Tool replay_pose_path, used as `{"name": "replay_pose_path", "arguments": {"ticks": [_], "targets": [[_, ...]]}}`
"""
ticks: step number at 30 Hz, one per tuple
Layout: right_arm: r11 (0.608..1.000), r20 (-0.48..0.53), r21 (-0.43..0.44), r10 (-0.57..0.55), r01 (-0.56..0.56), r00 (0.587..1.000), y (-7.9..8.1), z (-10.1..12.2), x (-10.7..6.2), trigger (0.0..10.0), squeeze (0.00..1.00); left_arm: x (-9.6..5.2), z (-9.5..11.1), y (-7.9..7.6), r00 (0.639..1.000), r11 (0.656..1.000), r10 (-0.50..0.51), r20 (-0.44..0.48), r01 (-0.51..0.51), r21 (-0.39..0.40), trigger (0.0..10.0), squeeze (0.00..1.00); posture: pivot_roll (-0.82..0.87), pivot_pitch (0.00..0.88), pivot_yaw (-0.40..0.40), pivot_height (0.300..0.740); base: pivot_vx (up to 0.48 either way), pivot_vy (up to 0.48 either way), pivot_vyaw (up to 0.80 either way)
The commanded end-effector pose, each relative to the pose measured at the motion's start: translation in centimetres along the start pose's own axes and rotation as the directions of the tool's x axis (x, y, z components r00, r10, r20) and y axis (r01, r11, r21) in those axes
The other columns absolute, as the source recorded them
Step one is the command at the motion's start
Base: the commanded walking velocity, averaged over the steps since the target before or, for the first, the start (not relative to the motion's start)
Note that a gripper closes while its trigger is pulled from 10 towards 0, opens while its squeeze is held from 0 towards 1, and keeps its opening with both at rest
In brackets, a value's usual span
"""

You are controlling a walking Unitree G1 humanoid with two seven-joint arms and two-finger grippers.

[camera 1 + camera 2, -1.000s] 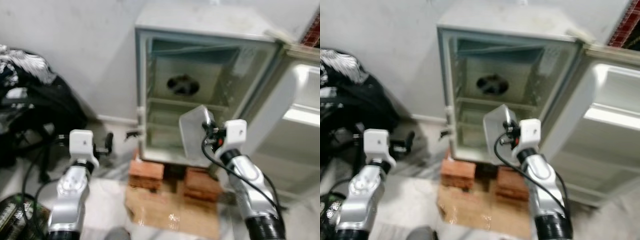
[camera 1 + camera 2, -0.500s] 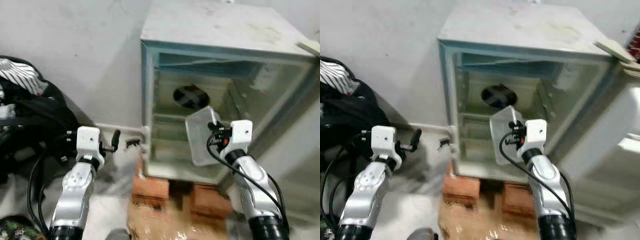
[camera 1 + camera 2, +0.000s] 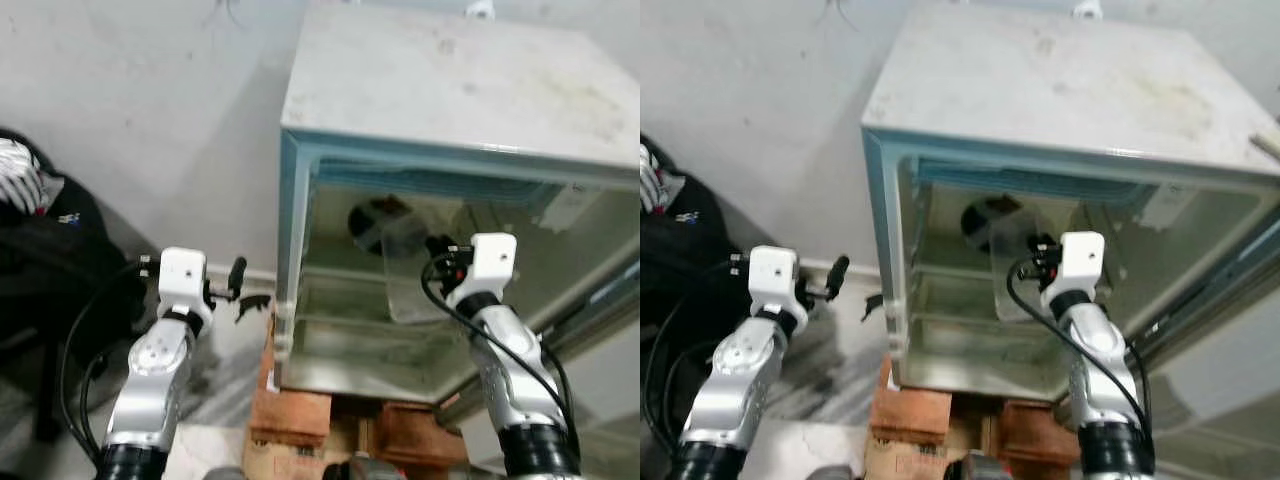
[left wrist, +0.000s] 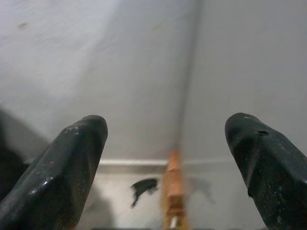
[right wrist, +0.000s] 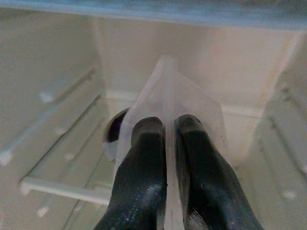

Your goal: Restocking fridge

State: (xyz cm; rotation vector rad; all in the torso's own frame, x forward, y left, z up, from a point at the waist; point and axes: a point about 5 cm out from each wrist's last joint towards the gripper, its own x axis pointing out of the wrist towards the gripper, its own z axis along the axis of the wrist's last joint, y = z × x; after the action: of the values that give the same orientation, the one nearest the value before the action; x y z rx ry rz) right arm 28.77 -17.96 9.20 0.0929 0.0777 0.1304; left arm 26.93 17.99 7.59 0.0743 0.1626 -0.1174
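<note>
Right hand (image 5: 165,167) has its two fingers pressed together on the edge of a clear container (image 3: 408,262), pinching the thin plastic wall between them. It holds the container tilted, well inside the open fridge (image 3: 450,110), with the container ahead of the hand and partly covering the dark fan (image 3: 985,215) on the back wall. Side rails (image 5: 57,143) run along the fridge wall beside the hand, lower than the container. Left hand (image 4: 165,158) hangs spread and empty outside the fridge, facing the wall, with bricks (image 3: 290,420) below and to its inner side.

The chief risk, as I judge it, is the pinch itself: the hand grips only one edge of a smooth, slick container, so it could pivot or slip out if its far corner knocks the back wall or a rail. A tilted container may also jam between the side walls instead of sitting flat. The fridge stands on bricks, so a hard push could rock it.
</note>
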Motion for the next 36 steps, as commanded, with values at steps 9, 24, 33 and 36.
{"name": "replay_pose_path", "arguments": {"ticks": [9,24,33,36], "targets": [[0.995,-0.007,0.072,-0.074,0.074,0.997,-0.7,-0.1,0.1,10.0,0.00,-0.3,-0.1,0.1,1.000,1.000,0.002,-0.013,-0.002,-0.004,10.0,0.00,0.09,0.000,-0.051,0.740,0.000,0.000,-0.20],[0.926,-0.079,0.284,-0.235,0.247,0.969,-1.0,-0.4,1.7,10.0,0.00,-1.8,-0.1,1.1,1.000,1.000,0.002,-0.028,-0.002,0.008,10.0,0.00,0.13,0.057,-0.060,0.740,0.084,-0.058,0.00],[0.924,-0.070,0.301,-0.226,0.237,0.972,-0.6,0.1,2.5,10.0,0.00,-2.3,0.0,1.2,0.999,1.000,0.004,-0.043,-0.003,0.013,10.0,0.00,0.13,0.084,-0.060,0.740,0.286,-0.305,0.00],[0.925,-0.069,0.295,-0.229,0.240,0.971,-0.8,0.2,2.6,10.0,0.00,-2.3,-0.1,1.2,0.999,1.000,0.011,-0.052,-0.009,0.025,10.0,0.00,0.13,0.090,-0.060,0.740,0.184,-0.205,0.00]]}}
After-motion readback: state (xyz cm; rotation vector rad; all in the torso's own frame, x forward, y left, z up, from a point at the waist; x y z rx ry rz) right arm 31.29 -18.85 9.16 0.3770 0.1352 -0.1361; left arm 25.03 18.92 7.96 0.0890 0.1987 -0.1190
